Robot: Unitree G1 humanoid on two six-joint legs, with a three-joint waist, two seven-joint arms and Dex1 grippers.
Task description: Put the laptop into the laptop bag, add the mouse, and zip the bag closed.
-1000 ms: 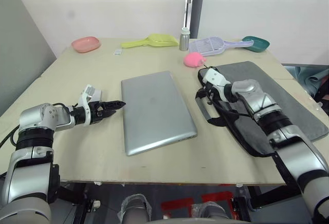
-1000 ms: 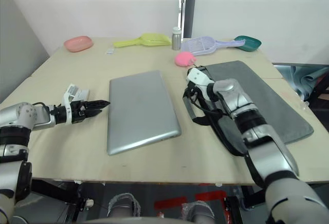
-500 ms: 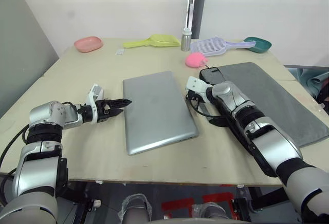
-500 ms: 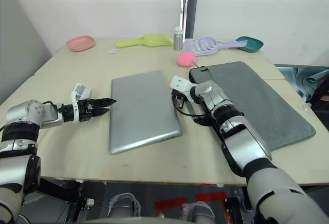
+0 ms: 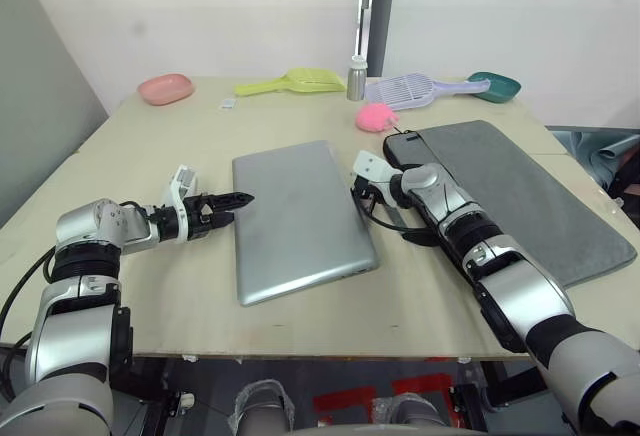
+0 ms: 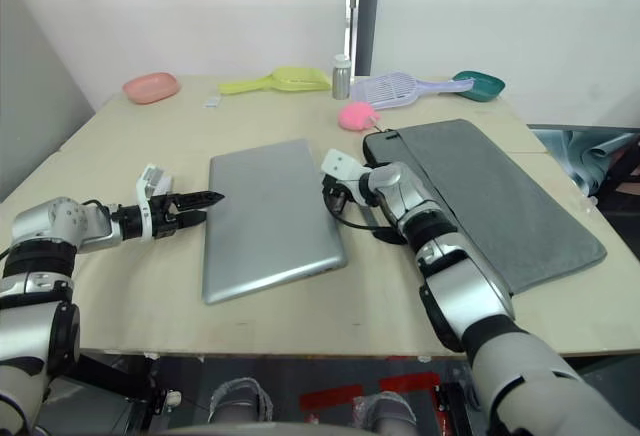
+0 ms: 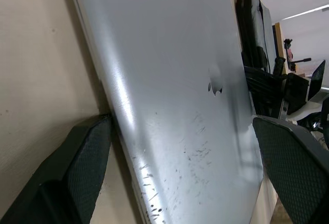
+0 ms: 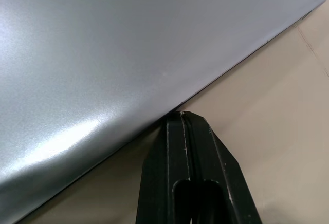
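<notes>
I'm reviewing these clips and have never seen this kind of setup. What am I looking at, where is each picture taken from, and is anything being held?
A two-armed robot stands at a wooden table. The two wide pictures come from cameras in its head; the two close-ups come from cameras on its wrists. A silver laptop lies flat in the middle, with a grey laptop bag on the robot's right. The left gripper, open, reaches the laptop's left edge. The right gripper, shut, has its tips at the right edge. Nothing is held. Scoops, a small bottle, a pink dish and a pink plush toy sit further back.
</notes>
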